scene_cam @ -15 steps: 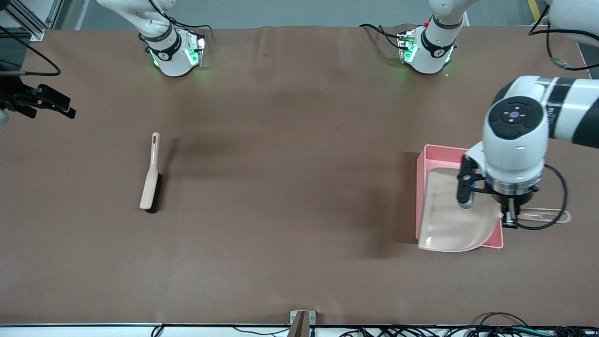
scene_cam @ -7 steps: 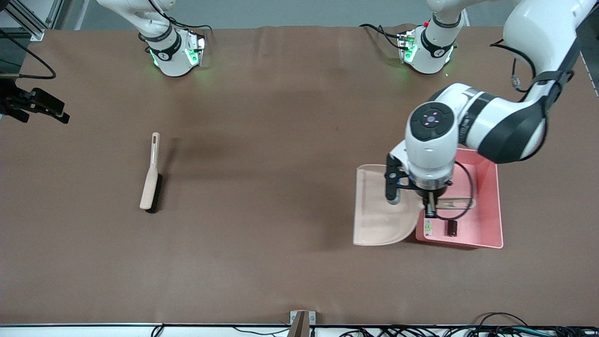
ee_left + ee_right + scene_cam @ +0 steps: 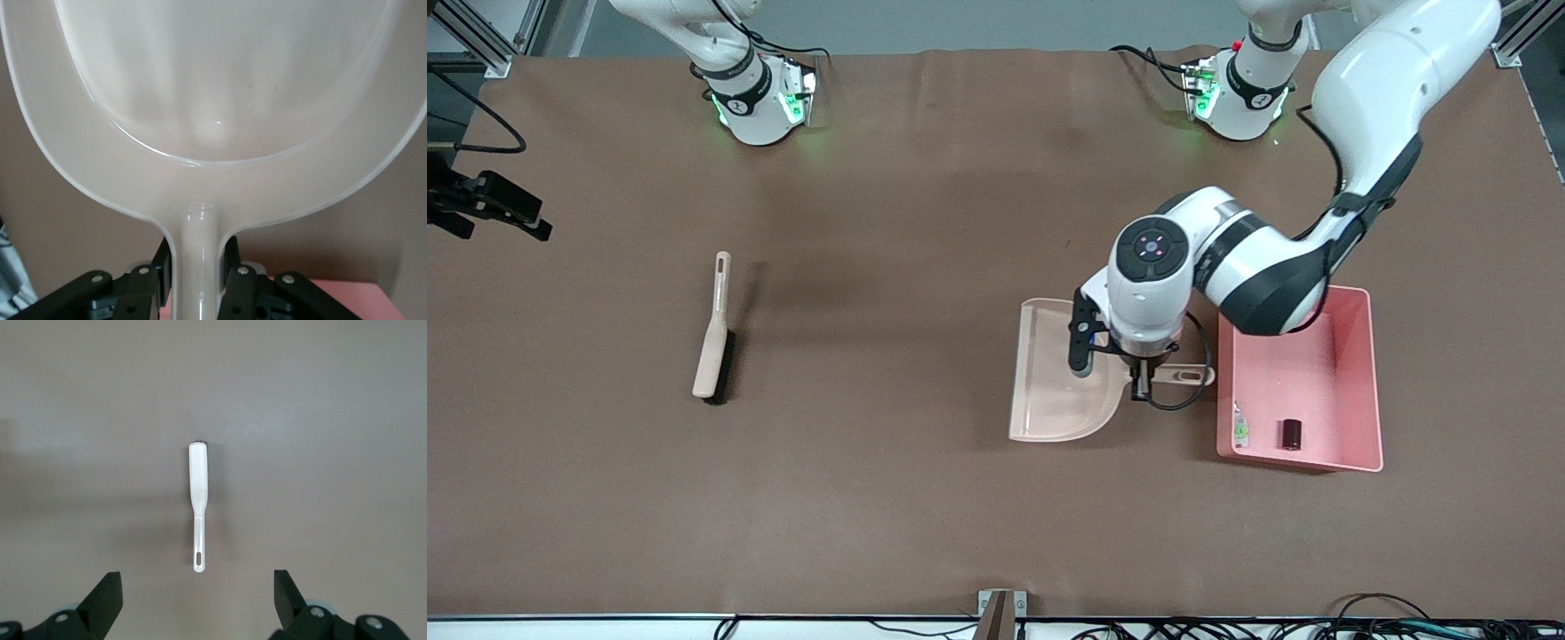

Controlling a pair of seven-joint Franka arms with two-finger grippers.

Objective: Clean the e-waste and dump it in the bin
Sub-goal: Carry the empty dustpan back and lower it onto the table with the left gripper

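Observation:
The e-waste lies inside the pink bin (image 3: 1371, 382): a white oblong piece (image 3: 1239, 431) and a dark small block (image 3: 1288, 433), both by the wall nearest the front camera. My left gripper (image 3: 1141, 384) is shut on the handle of the beige dustpan (image 3: 1049, 382), beside the bin toward the right arm's end. In the left wrist view the dustpan (image 3: 220, 100) looks empty, and the left gripper (image 3: 198, 267) clamps its handle from both sides. My right gripper (image 3: 198, 603) hangs open high over the brush (image 3: 198, 493), holding nothing.
The brush (image 3: 713, 342), beige with dark bristles, lies on the brown table toward the right arm's end. A corner of the bin (image 3: 347, 300) shows in the left wrist view. Both arm bases stand along the table's edge farthest from the front camera.
My left arm carried the dustpan from over the bin out to the table beside it. Both e-waste pieces now show in the bin. The brush has not moved.

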